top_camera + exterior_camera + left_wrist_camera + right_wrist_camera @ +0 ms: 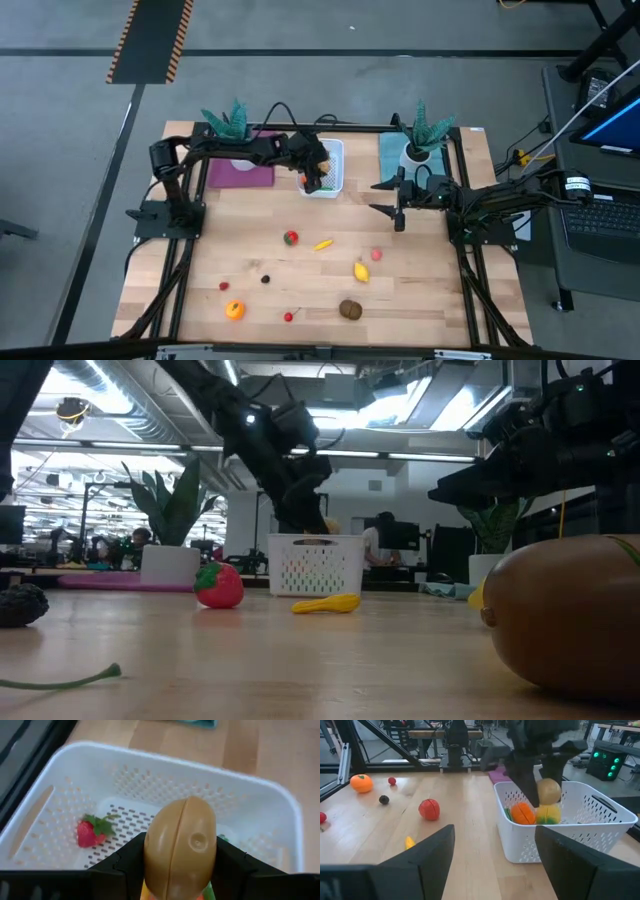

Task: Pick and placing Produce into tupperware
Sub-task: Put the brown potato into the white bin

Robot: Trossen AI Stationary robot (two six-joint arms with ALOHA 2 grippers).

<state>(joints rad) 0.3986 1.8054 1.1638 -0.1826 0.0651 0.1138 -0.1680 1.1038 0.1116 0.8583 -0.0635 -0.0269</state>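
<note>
Potato (181, 845) clamped in L gripper (180, 857).

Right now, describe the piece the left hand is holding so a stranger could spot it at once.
Find the white tub at the table's far edge, between the two potted plants. The left hand hangs over it, shut on a smooth tan potato, the only piece held in the air, above a strawberry lying inside.
</note>
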